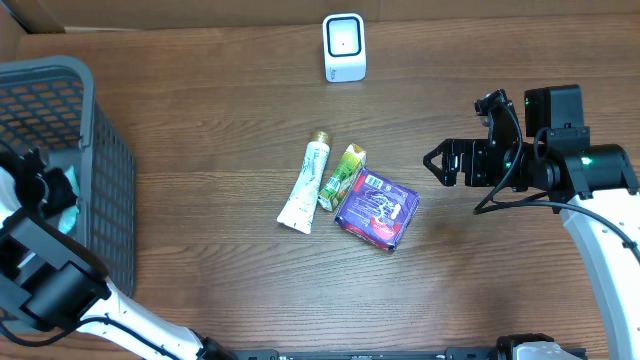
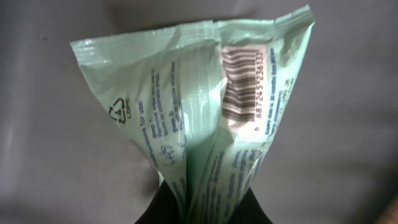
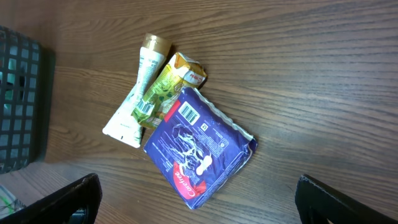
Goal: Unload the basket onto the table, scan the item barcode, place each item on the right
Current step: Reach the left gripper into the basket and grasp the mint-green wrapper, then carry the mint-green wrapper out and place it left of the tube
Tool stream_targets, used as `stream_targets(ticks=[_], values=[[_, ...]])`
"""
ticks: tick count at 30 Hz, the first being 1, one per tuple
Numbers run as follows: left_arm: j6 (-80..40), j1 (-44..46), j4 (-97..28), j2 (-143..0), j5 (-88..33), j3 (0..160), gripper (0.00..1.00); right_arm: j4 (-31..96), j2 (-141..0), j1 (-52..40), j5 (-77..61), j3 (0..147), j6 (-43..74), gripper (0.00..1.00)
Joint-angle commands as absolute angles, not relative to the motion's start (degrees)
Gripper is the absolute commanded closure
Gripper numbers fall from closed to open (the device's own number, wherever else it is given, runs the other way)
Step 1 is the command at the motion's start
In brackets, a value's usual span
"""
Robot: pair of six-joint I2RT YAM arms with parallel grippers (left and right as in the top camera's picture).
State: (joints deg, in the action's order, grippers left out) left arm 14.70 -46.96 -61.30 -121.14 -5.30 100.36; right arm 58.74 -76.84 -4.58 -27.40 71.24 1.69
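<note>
Right, my left gripper is clenched on the pale green packet, pinching its narrow crumpled end at the bottom of the wrist view. I judge that grip a sensible one. The fingers are down at the tail, so the printed panel fans out above them and the barcode in the upper right of that frame is uncovered. The film is creased there, which may trouble a read.

The packet is at the grey basket on the left edge of the overhead frame. Behind it I see only blurred grey, so I cannot tell whether it is clear of the basket floor. The white scanner stands at top centre, well apart, so the packet has to be carried across.

The left arm enters from the lower left corner and folds over the basket, with its wrist down in the open top. The right gripper hovers at middle right with jaws spread wide and nothing between them. It points toward the white tube, yellow-green sachet and purple packet bunched at centre. It is parked clear of the route to the scanner, I reckon.
</note>
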Motion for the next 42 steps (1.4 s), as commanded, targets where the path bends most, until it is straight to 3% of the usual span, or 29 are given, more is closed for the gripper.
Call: stream_targets(ticks=[1,11,17,28,36,42], values=[[10.0,-46.8,-66.8,-120.8,-14.7,115.3,0.96,58.6,-76.6,-4.8,-27.0,72.6,1.5,0.0],[8.3,-41.8,-88.0,-120.5,-24.0,159.8,0.96,58.8,-76.6,-4.8,-27.0,72.6,1.5,0.0],[9.4,-30.3,-96.2,-119.9,-23.4,170.6,0.96,58.6,-76.6,-4.8,-27.0,72.6,1.5,0.0],[7.3,-1.7,-96.6,-120.6,-11.3,143.1,0.96,58.6,-76.6,-4.8,-27.0,72.6,1.5,0.0],[2.2,8.0,-86.6,-120.7,-7.3,119.7,0.96,58.6,-76.6,-4.8,-27.0,72.6,1.5,0.0],[-0.2,10.1,-79.1,-120.6,-5.8,108.0,0.96,59.6,-76.6,-4.8,-27.0,72.6,1.5,0.0]])
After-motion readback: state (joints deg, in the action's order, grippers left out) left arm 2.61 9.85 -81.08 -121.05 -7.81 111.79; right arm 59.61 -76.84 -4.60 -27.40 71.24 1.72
